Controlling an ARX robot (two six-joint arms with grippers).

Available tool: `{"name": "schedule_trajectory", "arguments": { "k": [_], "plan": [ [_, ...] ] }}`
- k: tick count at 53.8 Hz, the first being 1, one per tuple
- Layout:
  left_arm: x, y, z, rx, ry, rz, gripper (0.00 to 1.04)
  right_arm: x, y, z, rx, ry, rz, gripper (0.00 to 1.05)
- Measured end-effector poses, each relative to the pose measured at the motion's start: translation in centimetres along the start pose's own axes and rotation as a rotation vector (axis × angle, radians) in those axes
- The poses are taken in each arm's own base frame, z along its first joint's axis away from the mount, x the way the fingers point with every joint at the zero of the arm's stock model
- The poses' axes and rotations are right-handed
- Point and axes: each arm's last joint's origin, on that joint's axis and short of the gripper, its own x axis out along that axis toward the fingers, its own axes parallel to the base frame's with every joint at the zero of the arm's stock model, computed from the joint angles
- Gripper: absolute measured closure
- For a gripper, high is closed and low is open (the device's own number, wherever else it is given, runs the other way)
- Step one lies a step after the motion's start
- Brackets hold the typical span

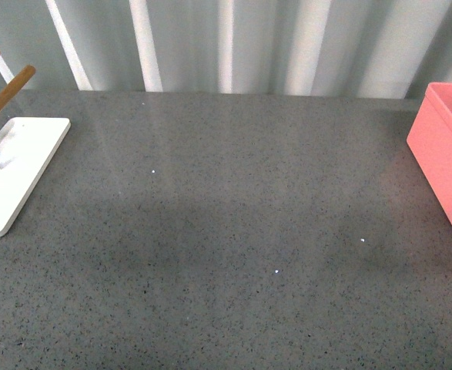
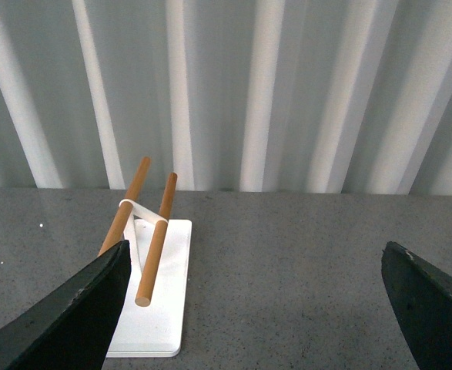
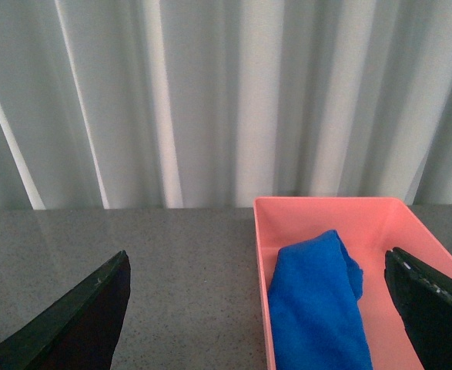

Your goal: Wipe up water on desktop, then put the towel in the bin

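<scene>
Front view: bare grey bench, no arms in frame. White rack with wooden rods at far left edge, pink bin cut off at far right; bin interior not visible from here.

Right wrist view fills that gap: one blue towel lying inside the bin, bunched lengthwise along the floor, nearer one side wall. Right gripper fingers spread wide, gripping nothing, above the bench short of the bin.

Left wrist view: rack in full, flat white base, two wooden rods angled up side by side, joined by a white band. Left gripper fingers also spread wide, empty.

Count: one towel, one bin, one rack, two rods, two grippers. A few tiny bright specks on the bench in front view; cannot tell whether droplets or glints.
</scene>
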Motion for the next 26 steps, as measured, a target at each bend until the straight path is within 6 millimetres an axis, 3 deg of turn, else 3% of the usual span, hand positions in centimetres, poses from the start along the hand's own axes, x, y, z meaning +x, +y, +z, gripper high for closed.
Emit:
{"name": "schedule_trajectory", "arguments": {
  "k": [26],
  "plan": [
    [0.00, 0.00, 0.00, 0.000, 0.000, 0.000, 0.07, 0.00, 0.00, 0.00, 0.000, 0.000, 0.000, 0.07]
  ]
}}
